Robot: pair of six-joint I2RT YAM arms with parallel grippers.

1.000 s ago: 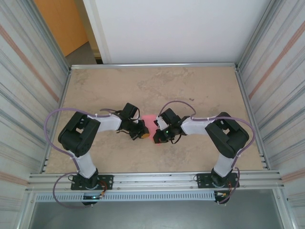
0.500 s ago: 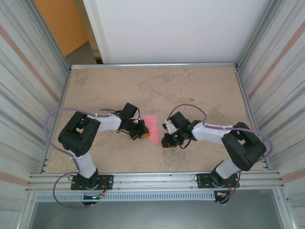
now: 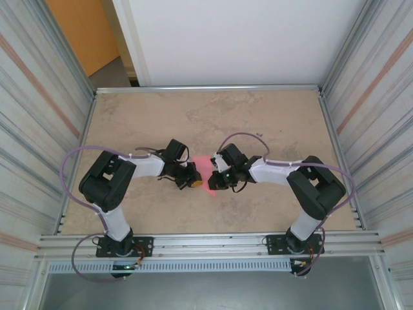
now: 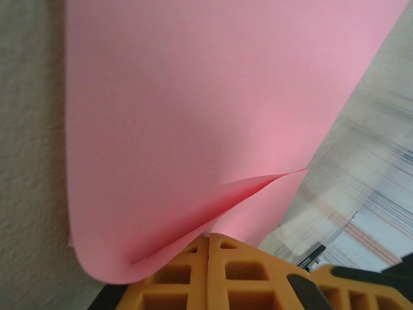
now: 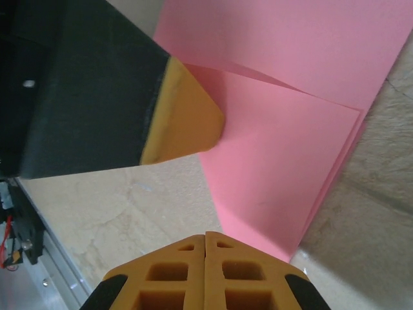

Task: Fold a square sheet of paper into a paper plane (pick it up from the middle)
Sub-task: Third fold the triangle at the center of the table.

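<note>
The folded square sheet of paper (image 3: 203, 165) lies on the table (image 3: 258, 123) between both claws. The left gripper (image 3: 192, 177), fingers pressed together, pinches the sheet's left folded edge. The right gripper (image 3: 216, 182), closed and empty, sits at the sheet's right edge.

Soft even daylight, blurry wrist close-ups

There is one square sheet of paper (image 3: 204, 161), pink, lying between two grippers, the left gripper (image 3: 191, 175) and the right gripper (image 3: 214, 181), each with two orange fingers (image 5: 168, 271), on two arms, the left arm (image 3: 110, 184) and the right arm (image 3: 313, 190), over one tabletop (image 3: 193, 116).
</note>
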